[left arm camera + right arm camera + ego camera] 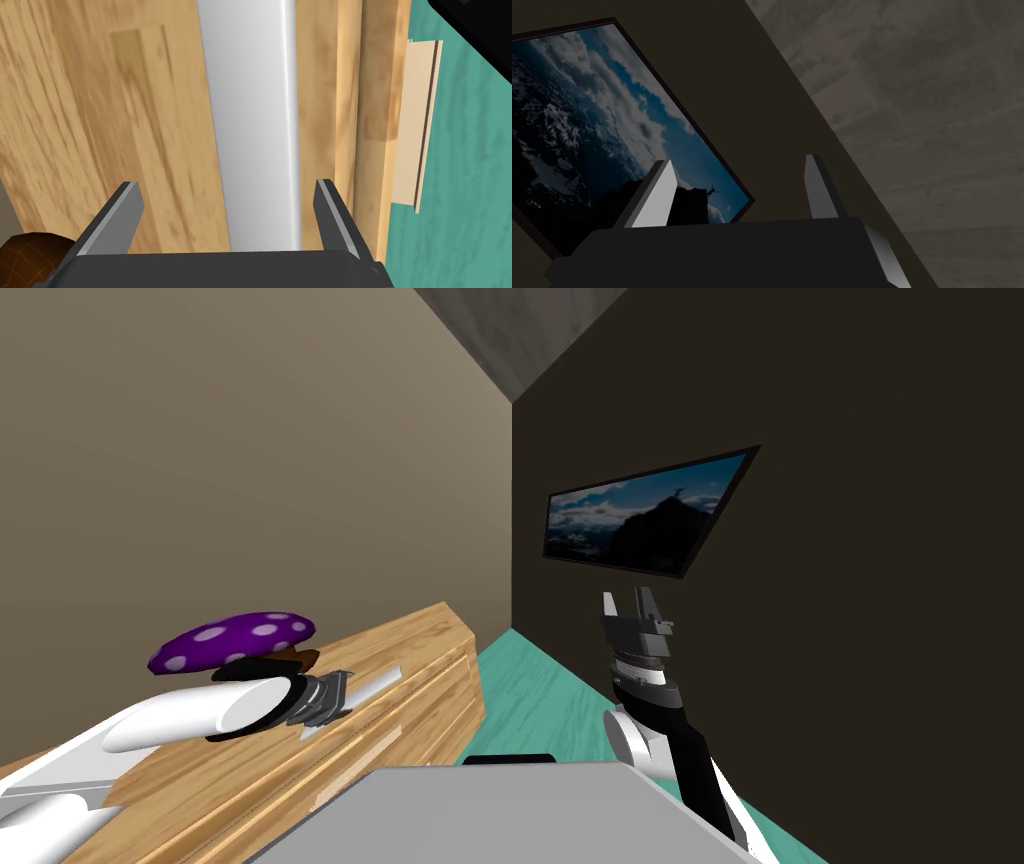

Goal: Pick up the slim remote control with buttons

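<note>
The slim remote (250, 125) is a long, plain pale grey slab lying flat on the wooden cabinet top (75, 100); no buttons show on it. My left gripper (225, 184) is open directly over it, one finger on each side, with gaps to both. In the head view the left gripper (340, 691) reaches across the cabinet top (420, 633), and the remote (378, 684) pokes out beyond its fingers. My right gripper (624, 596) is raised at the right, away from the cabinet, open and empty (738, 160).
A purple cap with white spots (232, 640) on a brown stem (30, 250) stands on the cabinet just behind my left wrist. The cabinet's front edge and a pale drawer handle (415, 125) lie beside the remote, with teal floor (540, 688) below. A dark wall rises at the right.
</note>
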Robot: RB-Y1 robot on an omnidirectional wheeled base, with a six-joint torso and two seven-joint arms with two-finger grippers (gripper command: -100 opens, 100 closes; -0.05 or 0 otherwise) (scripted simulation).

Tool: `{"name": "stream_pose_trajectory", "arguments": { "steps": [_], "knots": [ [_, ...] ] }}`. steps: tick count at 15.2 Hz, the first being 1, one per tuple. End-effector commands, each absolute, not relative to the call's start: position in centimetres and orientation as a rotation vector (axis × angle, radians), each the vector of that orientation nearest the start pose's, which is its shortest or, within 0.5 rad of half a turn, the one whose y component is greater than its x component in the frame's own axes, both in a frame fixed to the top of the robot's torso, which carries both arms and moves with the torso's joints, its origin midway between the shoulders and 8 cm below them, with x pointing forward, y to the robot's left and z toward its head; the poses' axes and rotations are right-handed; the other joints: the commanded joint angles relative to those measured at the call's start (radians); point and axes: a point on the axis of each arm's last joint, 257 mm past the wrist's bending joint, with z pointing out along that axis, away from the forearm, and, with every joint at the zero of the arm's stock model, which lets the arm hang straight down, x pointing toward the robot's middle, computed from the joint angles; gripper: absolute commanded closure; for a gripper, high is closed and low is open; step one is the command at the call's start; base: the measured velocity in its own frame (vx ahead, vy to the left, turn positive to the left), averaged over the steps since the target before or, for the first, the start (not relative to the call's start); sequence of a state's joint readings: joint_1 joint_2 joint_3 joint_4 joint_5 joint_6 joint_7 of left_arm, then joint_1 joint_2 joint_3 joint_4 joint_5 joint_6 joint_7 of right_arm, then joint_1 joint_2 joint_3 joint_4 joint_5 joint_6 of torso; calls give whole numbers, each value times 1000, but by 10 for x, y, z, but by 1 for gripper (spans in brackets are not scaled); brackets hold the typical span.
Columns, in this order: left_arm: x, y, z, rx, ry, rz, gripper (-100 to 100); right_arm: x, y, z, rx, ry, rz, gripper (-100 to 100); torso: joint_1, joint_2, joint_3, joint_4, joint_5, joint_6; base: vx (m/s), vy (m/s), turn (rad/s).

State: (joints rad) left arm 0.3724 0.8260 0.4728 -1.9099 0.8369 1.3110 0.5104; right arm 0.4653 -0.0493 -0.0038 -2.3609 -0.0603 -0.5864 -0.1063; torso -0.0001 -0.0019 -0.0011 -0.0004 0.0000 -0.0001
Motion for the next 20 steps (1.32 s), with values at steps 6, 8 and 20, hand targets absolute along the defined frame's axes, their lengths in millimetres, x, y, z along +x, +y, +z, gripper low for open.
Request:
{"name": "stream_pose_trajectory", "arguments": {
  "steps": [6, 8, 20],
  "knots": [
    [264, 545, -286, -2627, 1145, -338, -100, 310, -271, 85, 529, 456, 1497, 0, 0, -1, 0, 0, 0, 0, 41, 4, -88],
    [251, 546, -288, -2684, 1122, -289, -100, 310, -271, 85, 529, 456, 1497, 0, 0, -1, 0, 0, 0, 0, 46, 10, -97],
    [193, 543, -293, -2914, 1028, -52, -100, 310, -271, 85, 529, 456, 1497, 0, 1, -1, -1, 0, 0, 0, 43, 17, -78]
  ]
}}
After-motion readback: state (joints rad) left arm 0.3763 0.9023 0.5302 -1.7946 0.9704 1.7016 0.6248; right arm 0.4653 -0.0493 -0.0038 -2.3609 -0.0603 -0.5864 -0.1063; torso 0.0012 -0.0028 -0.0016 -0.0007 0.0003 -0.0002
